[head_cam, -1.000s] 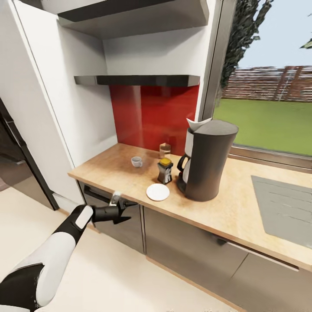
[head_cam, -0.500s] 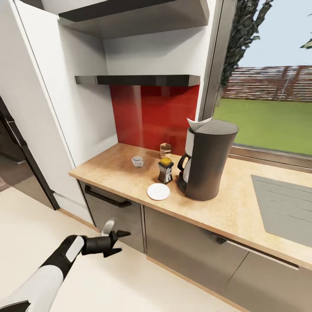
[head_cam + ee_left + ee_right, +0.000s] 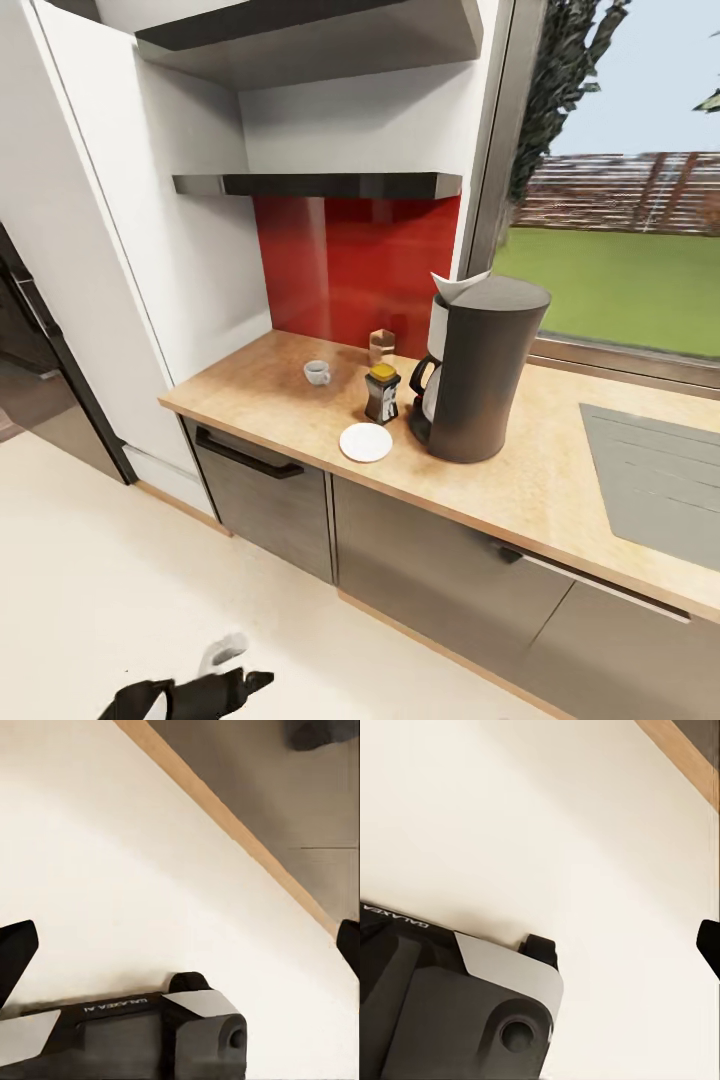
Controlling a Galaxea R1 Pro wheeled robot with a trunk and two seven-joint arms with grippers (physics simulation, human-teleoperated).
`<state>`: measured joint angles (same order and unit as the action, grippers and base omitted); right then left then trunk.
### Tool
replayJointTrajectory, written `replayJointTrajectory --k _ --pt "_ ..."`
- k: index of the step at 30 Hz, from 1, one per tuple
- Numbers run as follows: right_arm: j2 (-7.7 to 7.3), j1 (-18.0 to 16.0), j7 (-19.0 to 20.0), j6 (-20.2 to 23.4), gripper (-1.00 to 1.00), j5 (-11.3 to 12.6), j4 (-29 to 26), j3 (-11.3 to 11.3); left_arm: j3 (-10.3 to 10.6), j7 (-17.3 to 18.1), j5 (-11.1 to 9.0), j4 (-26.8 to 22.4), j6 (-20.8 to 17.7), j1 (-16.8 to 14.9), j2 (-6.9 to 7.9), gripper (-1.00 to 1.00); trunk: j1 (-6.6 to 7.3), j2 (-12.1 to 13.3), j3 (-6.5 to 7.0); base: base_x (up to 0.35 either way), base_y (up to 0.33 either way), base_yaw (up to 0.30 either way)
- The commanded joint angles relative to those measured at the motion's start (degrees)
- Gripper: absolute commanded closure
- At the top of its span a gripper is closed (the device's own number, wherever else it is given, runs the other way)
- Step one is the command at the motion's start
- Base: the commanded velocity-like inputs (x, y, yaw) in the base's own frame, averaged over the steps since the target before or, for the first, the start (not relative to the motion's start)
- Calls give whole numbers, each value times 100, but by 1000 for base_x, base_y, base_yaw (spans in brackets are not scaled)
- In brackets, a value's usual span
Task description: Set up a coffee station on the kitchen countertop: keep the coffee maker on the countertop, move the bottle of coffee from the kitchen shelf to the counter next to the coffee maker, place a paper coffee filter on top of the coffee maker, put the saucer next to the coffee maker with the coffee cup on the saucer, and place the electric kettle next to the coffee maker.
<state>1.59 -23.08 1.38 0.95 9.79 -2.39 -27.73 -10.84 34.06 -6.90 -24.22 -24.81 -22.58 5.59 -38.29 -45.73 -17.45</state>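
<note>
In the head view the kitchen countertop [image 3: 300, 420] runs from the middle left of the frame to the lower right, over glossy grey cabinets [image 3: 420, 570]. The coffee maker [image 3: 482, 370] stands upright on it, right of centre, with the paper coffee filter [image 3: 456, 286] resting on its top at the upper left edge. Just left of the machine stands the bottle of coffee [image 3: 381, 393], upright with its yellow lid on. The saucer [image 3: 365, 442] lies flat in front of the bottle, near the counter's front edge, and is bare. The coffee cup [image 3: 317, 373] sits on the worktop to the left of the bottle, well apart from the saucer. A small wooden block [image 3: 380, 346] stands behind the bottle against the red backsplash [image 3: 350, 260]. The kitchen shelf [image 3: 320, 185] hangs on the wall in the upper middle of the frame. A steel sink [image 3: 660, 480] shows at the right edge, under a window [image 3: 620, 200].

The left gripper [image 3: 240, 670] hangs low at the bottom left of the frame, over the pale floor [image 3: 150, 560], with its fingers spread wide and nothing between them. In the left wrist view the two dark fingertips [image 3: 15, 952] sit far apart at the frame's edges, over floor and a wooden plinth strip [image 3: 240, 832]. In the right wrist view one dark fingertip [image 3: 710, 945] shows at the right edge; how wide the right gripper stands cannot be told.
</note>
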Motion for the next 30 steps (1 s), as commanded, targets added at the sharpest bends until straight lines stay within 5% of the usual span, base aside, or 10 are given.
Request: replayJointTrajectory --k 1,3,4,5,11,16,26,30 --pt "-5 -4 12 7 -100 56 0 -48 -27 13 109 94 82 108 -3 -100 -1 -5 -6 0 0 0" --pt "-7 -4 11 2 -100 52 2 -48 -30 13 374 360 347 153 -4 -100 -1 -5 -6 0 0 0" --pt "-7 -4 24 -3 -100 63 0 -48 -32 7 811 1048 1084 179 8 -100 -1 -5 -6 0 0 0" --pt "2 -4 29 2 -100 68 -3 -48 -32 6 874 1201 1273 181 16 -100 -1 -5 -6 0 0 0" --pt "53 -4 14 16 -100 88 -30 -48 -26 -268 1024 1680 1941 230 43 -100 -1 -5 -6 0 0 0" --pt "63 -4 19 11 -100 96 -33 -43 -18 -1103 1154 1750 2274 331 47 -100 -1 -5 -6 0 0 -127" --pt "61 -4 28 10 -100 112 -18 -31 -30 -2144 1389 1763 2492 892 61 -100 -1 -5 -6 0 0 -251" --pt "54 -4 29 10 -100 330 -5 -22 -33 -2603 1400 1763 2495 1070 57 -100 -1 -5 -6 0 -47 -266"
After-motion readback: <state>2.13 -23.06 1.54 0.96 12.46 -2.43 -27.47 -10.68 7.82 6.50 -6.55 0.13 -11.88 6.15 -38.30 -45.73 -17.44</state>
